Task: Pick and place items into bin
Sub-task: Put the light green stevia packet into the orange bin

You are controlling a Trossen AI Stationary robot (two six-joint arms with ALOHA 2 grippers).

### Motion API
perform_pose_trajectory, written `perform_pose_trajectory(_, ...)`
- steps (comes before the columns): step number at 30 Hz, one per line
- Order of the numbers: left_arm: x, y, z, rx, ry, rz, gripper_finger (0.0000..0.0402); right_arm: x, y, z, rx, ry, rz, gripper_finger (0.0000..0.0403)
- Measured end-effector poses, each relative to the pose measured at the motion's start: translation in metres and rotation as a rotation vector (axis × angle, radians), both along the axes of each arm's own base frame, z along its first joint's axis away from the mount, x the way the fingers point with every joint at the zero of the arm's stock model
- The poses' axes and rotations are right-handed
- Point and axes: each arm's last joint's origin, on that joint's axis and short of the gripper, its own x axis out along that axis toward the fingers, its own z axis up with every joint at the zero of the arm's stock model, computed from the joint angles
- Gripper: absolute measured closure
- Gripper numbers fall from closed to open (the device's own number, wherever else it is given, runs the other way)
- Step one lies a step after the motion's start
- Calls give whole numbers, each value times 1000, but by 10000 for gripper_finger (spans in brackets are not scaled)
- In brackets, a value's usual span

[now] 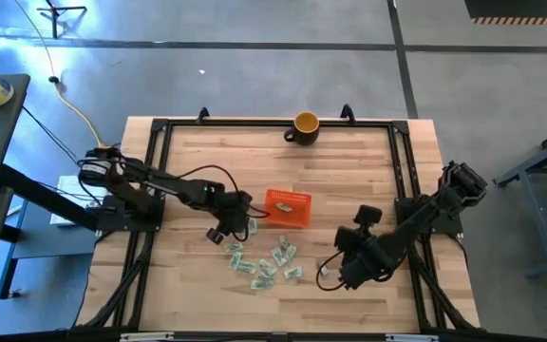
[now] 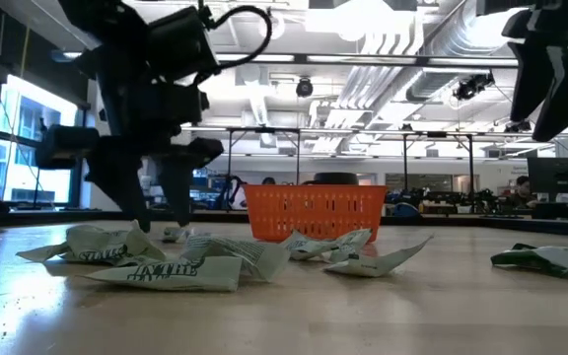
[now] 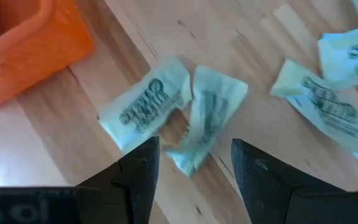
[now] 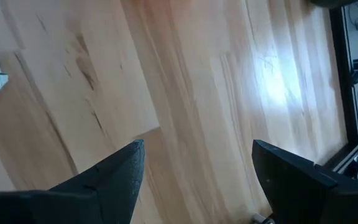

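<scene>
Orange bin (image 1: 288, 207), black mug (image 1: 306, 124) well behind

the table (image 1: 349, 190) is pale butcher-block wood, planks joined side by side, smooth with a soft sheen – a bright glare patch shows on it in the right wrist view. the bin (image 1: 288, 207) looks like orange moulded plastic, perforated walls, slightly glossy rim. the items (image 3: 185, 112) are crinkly pale-green and white wrappers, creased, with dark print. both the left claw (image 3: 194, 177) and right claw (image 4: 197, 180) have matt black fingers – plastic-looking. the mug (image 1: 306, 124) is black outside, yellow inside.
</scene>
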Motion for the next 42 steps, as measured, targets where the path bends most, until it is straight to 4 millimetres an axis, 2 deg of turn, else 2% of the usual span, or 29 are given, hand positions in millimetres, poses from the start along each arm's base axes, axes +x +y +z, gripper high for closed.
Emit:
perform_pose_trajectory(4, 4, 0, -6, -3, 5, -2, 171, 0, -1, -1, -2, 0, -3, 116)
perform_pose_trajectory(7, 3, 0, -7, -2, 11, -1, 188, 0, 0, -2, -1, -2, -4, 116)
perform_pose_trajectory(11, 3, 0, -8, 2, 12, 1, 243, 0, -1, -1, -6, -21, -17, 116)
perform_pose_trajectory(18, 2, 0, -7, 1, 19, 3, 362, 1, -2, -1, -27, -56, -33, 116)
perform_pose_trajectory(20, 0, 0, -6, 10, 35, 9, 381, 2, -3, -1, -27, -52, -33, 116)
perform_pose_trajectory(24, -4, 0, 3, 57, 127, 83, 373, 1, -3, -1, -36, -40, -23, 116)
perform_pose_trajectory(27, 2, -5, 23, 99, 132, 86, 368, 0, -4, 0, -53, -34, -31, 116)
perform_pose_trajectory(31, 20, -6, 54, 102, 47, 78, 380, -1, -5, 1, -69, -59, -60, 116)
perform_pose_trajectory(35, 42, 5, 83, 127, -136, 84, 379, -1, -6, 1, -85, -73, -54, 116)
perform_pose_trajectory(38, 57, 18, 89, 126, -238, 105, 366, 0, -6, 1, -89, -72, -49, 116)
perform_pose_trajectory(42, 79, 34, 84, 83, -272, 175, 358, 0, -6, 1, -88, -70, -48, 116)
